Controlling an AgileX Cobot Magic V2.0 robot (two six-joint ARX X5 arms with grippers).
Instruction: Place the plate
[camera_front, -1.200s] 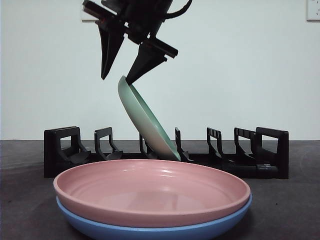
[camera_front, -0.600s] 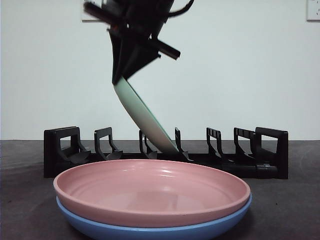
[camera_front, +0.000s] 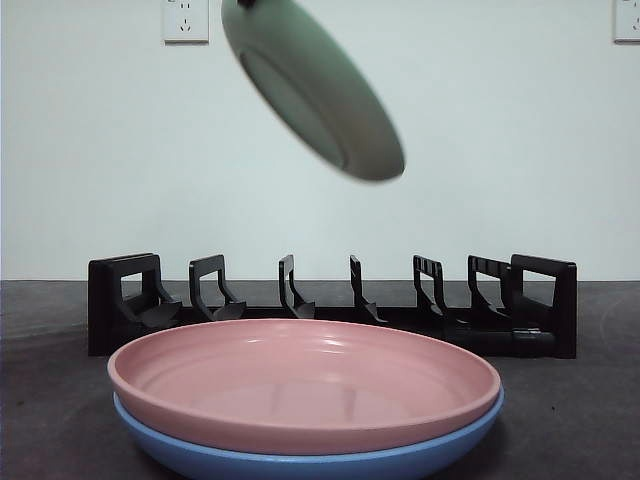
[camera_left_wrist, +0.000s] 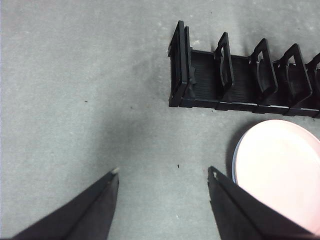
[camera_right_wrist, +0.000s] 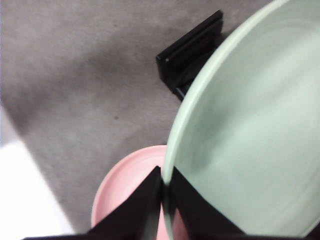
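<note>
Right gripper (camera_right_wrist: 163, 186) jaws pinch green plate (camera_right_wrist: 250, 130) rim

wall (camera_front: 500, 140): plain white, evenly lit | wall sockets (camera_front: 186, 20): two seen, at the top corners | tabletop (camera_left_wrist: 75, 100): grey, matte, faintly speckled

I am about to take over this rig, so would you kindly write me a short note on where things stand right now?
Right gripper: shut on the rim of the pale green round plate, held tilted high above the black slotted dish rack.
Left gripper: open, holding nothing, over bare table beside the rack's end.
The pink plate sits stacked on the blue plate in front of the rack.
Done: green plate gripped and in the air.
Left: set it on the pink plate and release; every slot in view is free.
</note>
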